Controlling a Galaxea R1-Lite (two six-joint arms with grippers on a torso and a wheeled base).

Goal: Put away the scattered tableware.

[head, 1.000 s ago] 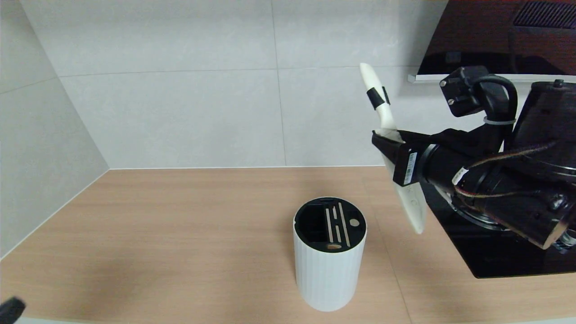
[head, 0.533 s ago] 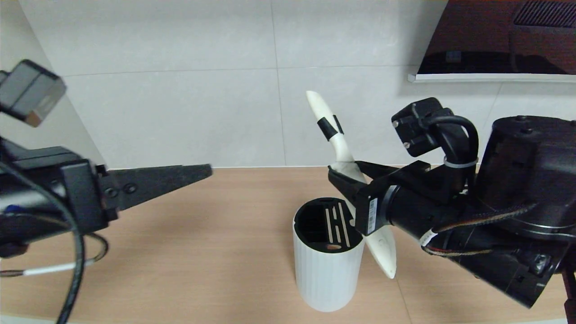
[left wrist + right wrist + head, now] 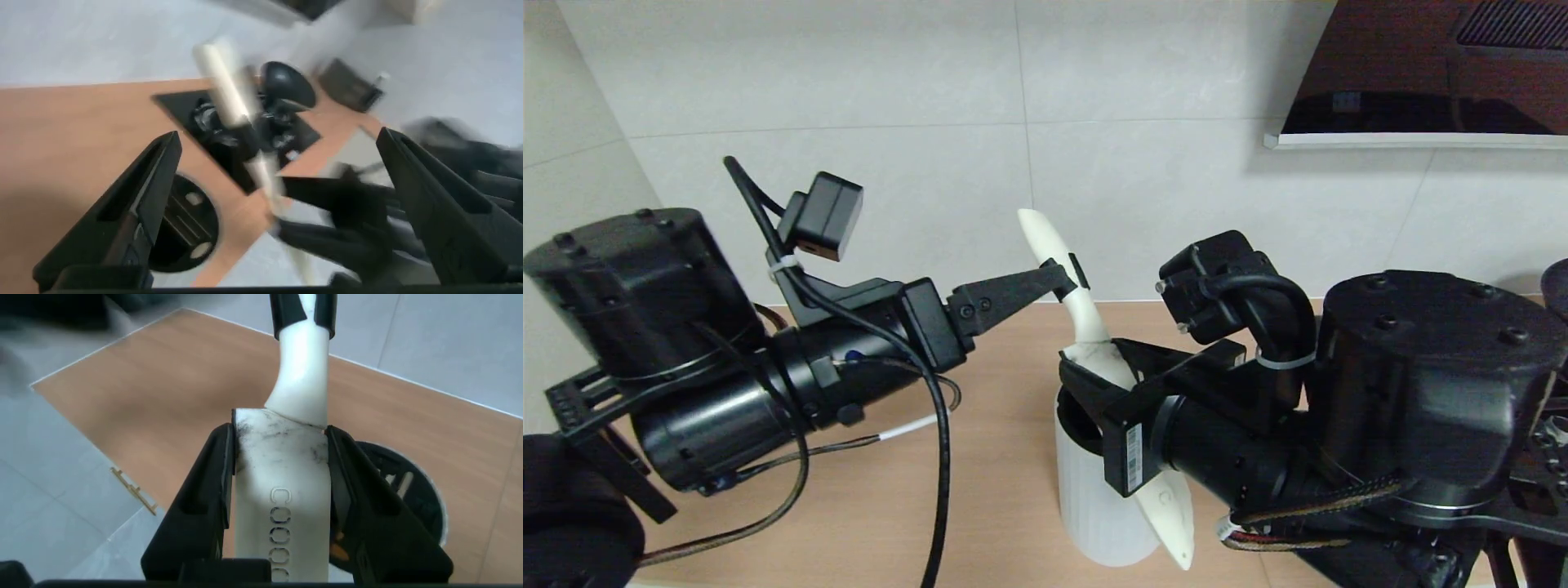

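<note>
I find the right gripper (image 3: 282, 465) clamped on the knife (image 3: 1086, 314), the left gripper (image 3: 278, 143) agape about its handle; next, I judge, a regrasp, then the holder (image 3: 1086, 506).

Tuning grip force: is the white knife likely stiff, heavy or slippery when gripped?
Probably stiff: the knife juts straight both ways out of the right gripper. Likely light, since it looks thin. Its smooth handle might slip or pivot.

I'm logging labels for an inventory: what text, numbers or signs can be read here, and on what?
On the right gripper, a white label: barcode and print, too small to read.
On the white knife, embossed marks: a row of round characters, cut off, unreadable.
Nothing else carries text.
</note>
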